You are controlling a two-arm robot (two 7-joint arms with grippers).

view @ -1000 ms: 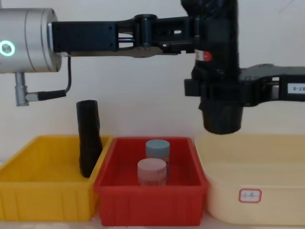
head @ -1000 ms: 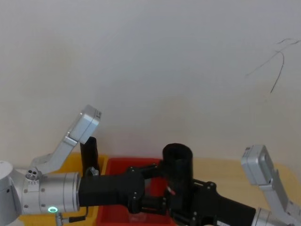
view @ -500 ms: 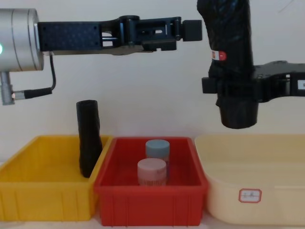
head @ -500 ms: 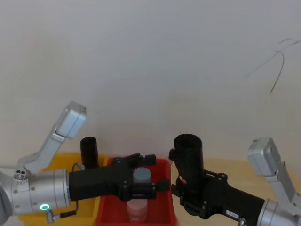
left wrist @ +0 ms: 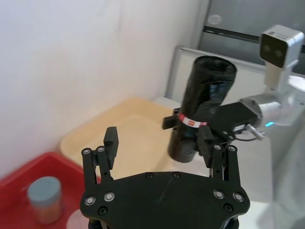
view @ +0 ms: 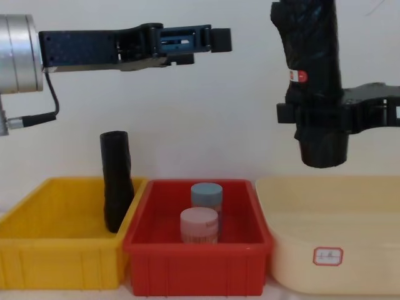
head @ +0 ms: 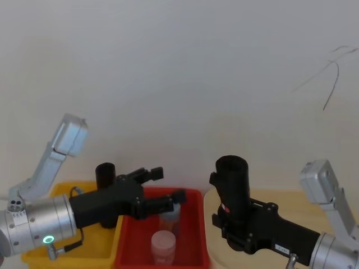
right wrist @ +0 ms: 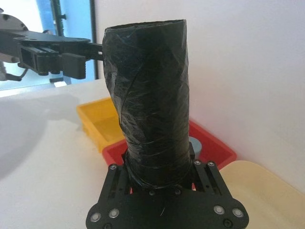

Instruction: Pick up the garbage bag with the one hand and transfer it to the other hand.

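Observation:
The garbage bag (view: 312, 75), a black crinkly roll with a red-and-white sticker, stands upright in the air above the cream bin. My right gripper (view: 315, 115) is shut on its lower part, and the right wrist view shows the roll (right wrist: 152, 109) rising from between that gripper's (right wrist: 157, 164) fingers. My left gripper (view: 215, 39) hangs open and apart from the bag, off to its left, high above the red bin. The left wrist view looks past the open left gripper (left wrist: 158, 140) at the held bag (left wrist: 200, 114). From the head, the bag (head: 233, 185) sits right of the left gripper (head: 167, 185).
A yellow bin (view: 56, 250) on the left holds a plain black roll (view: 116, 187) leaning upright. The red bin (view: 194, 265) in the middle holds two lidded jars (view: 200, 222). A cream bin (view: 356, 262) stands on the right. A white wall lies behind.
My left gripper has drawn back to the left. My right gripper keeps hold of the bag and has carried it slightly to the right.

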